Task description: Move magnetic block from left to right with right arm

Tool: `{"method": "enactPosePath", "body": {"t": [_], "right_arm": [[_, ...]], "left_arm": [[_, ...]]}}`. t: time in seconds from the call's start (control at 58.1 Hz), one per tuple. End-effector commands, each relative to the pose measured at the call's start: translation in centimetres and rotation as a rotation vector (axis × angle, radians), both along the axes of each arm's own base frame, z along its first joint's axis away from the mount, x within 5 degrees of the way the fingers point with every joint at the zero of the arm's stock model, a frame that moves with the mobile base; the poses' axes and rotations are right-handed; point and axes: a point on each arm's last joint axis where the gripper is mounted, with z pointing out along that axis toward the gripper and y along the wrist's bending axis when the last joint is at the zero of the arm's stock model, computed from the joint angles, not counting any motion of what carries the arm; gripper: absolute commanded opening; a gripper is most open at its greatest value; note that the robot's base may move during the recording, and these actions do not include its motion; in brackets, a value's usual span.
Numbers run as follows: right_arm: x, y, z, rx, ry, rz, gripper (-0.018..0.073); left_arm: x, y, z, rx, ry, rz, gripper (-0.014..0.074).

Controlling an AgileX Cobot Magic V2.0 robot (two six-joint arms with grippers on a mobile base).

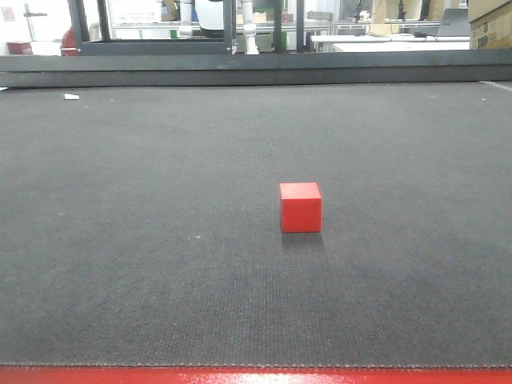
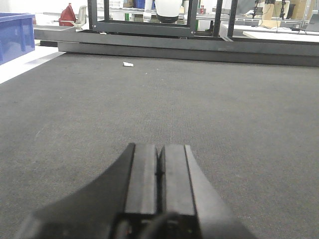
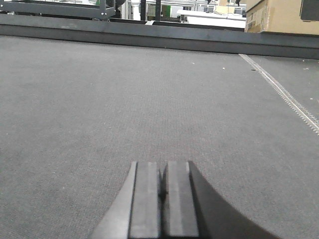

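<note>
The magnetic block (image 1: 301, 207) is a small bright-red cube standing alone on the dark grey mat (image 1: 144, 240), a little right of centre in the front view. Neither arm shows in that view. In the left wrist view my left gripper (image 2: 159, 147) is held well above the mat with its jaws pressed together and nothing between them. The right wrist view has my right gripper (image 3: 163, 164) likewise shut and empty, well above the mat. The block appears in neither wrist view.
A raised dark ledge (image 1: 256, 68) borders the mat's far side, with metal frames behind it. A small white scrap (image 1: 71, 97) lies far left. A blue bin (image 2: 15, 35) stands off the mat's left. Cardboard boxes (image 3: 279, 15) sit far right. A red strip (image 1: 256, 376) edges the front.
</note>
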Motion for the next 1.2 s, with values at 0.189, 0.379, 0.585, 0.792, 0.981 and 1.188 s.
{"method": "enactPosePath", "body": {"t": [0.189,0.379,0.585,0.792,0.981,1.188], "right_arm": [[-0.2,-0.1,1.3,-0.027,-0.147,-0.017,0.0058],[-0.8,-0.1,4.4,-0.014,-0.251,-0.018,0.0058],[-1.6,0.1,9.1,0.002,-0.175,0.0,0.0058],[0.6,0.1,12.6,0.005,-0.037,0.014,0.0237],[4.1,0.7,14.3,0.004,0.158,0.084,0.0533],[8.9,3.1,16.4,-0.017,0.34,0.229,0.056]], "left_arm": [[-0.1,0.1,0.6,-0.014,-0.089,0.008,-0.0126],[-0.1,0.1,0.6,-0.014,-0.089,0.008,-0.0126],[-0.1,0.1,0.6,-0.014,-0.089,0.008,-0.0126],[-0.1,0.1,0.6,-0.014,-0.089,0.008,-0.0126],[-0.1,0.1,0.6,-0.014,-0.089,0.008,-0.0126],[-0.1,0.1,0.6,-0.014,-0.089,0.008,-0.0126]]}}
